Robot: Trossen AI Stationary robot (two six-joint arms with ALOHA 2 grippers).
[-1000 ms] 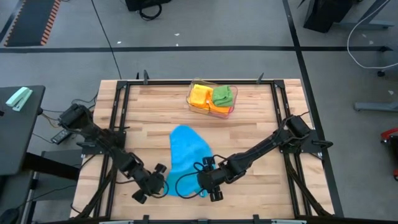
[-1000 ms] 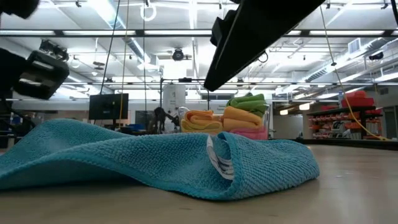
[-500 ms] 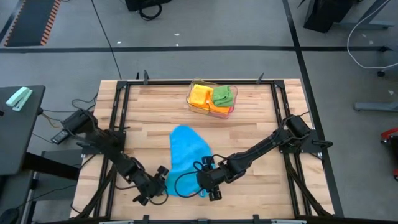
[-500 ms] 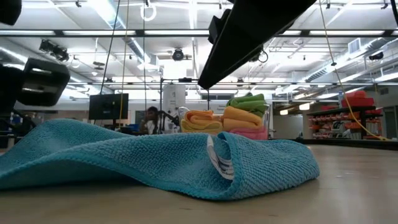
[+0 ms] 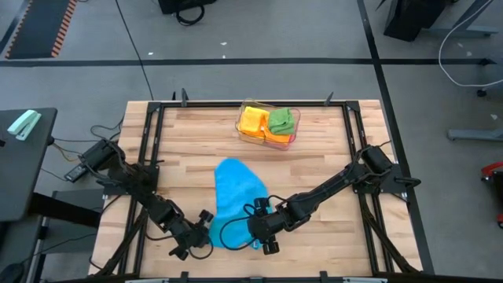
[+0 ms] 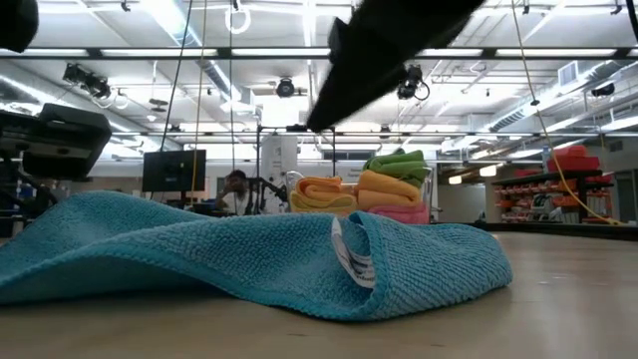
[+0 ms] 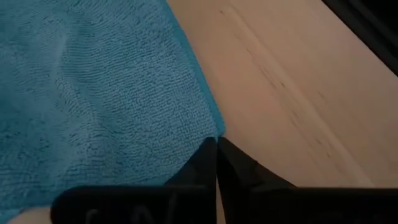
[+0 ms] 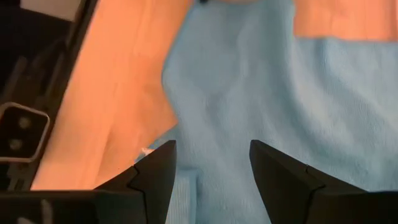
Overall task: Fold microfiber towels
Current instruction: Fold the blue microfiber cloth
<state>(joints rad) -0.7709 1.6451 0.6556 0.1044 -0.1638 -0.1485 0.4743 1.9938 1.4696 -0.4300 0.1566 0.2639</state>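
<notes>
Left gripper [image 7: 216, 144] pinched on the blue towel [image 5: 234, 192] near-left corner — right gripper [image 8: 211, 163] spread open over it.

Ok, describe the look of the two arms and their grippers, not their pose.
Both arms are dark, nearly black, built of slim jointed links with chunkier blocks at the joints. Black cables loop beside the right gripper and trail near the left arm's base. The left gripper ends in two flat, tapered black fingers; the right gripper's fingers are broad dark wedges. Faint pale markings are visible on the gripper bodies.
</notes>
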